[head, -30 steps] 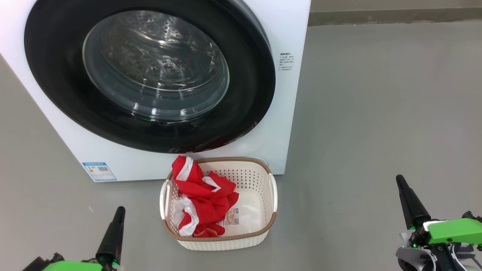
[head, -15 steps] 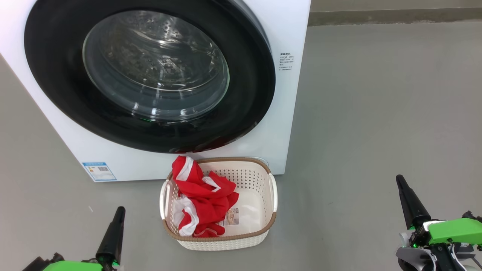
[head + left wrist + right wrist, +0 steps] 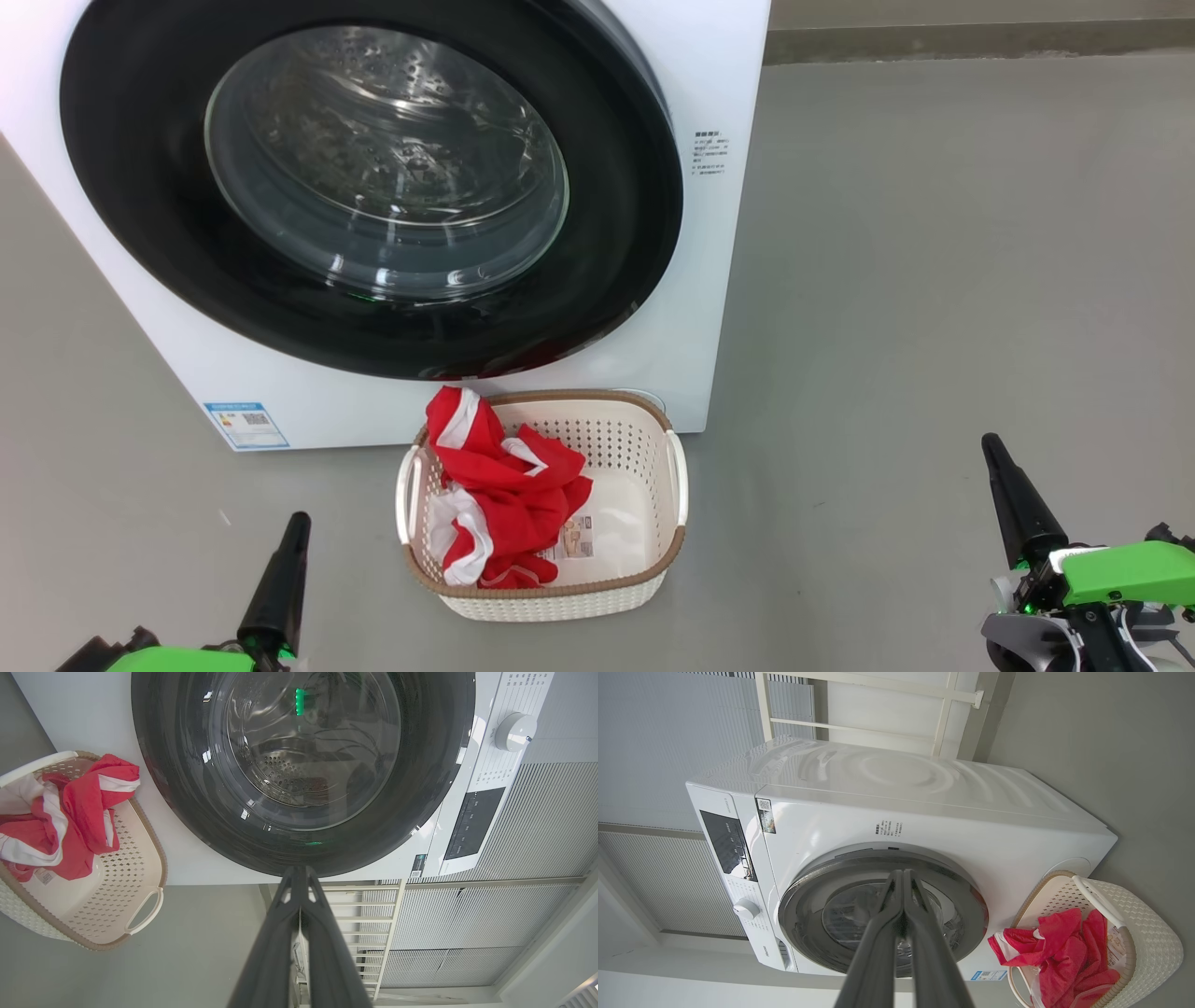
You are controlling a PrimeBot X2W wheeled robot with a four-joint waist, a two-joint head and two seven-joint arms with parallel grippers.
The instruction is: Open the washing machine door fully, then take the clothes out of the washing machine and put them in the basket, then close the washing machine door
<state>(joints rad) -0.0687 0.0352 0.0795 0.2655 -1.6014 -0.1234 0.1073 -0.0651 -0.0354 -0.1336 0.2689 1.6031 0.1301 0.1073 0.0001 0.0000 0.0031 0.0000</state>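
Container: the basket [image 3: 560,602] stands upright on the floor [image 3: 934,280], just in front of the washing machine [image 3: 709,75], near its front corner on the robot's right.
Contents: a red-and-white garment [image 3: 509,495] is heaped in the basket's left half, with one fold draped over the rear left rim. The right half shows bare bottom with a sticker [image 3: 579,539].
Basket heading: opening up. The two side handles face the robot's left and right, so the line through them runs along the machine front.
Door: the washing machine door [image 3: 616,215] sits shut against the front, directly above the basket, its face turned toward the robot.
Drum: the perforated steel drum [image 3: 392,159] is visible through the glass.
Head view extras: a blue label [image 3: 246,425] at the front's lower left corner.
Left wrist view extras: a dial [image 3: 514,731] and a dark control panel [image 3: 474,821] above the door.
Right wrist view extras: the machine's control panel and one side panel.
Left gripper: the left gripper [image 3: 297,521] hangs over the floor to the left of the basket and apart from it. Its fingers [image 3: 275,933] are pressed together and point at the door.
Right gripper: the right gripper [image 3: 990,443] hangs over the floor well to the right of the basket, fingers pressed together and aimed at the machine.
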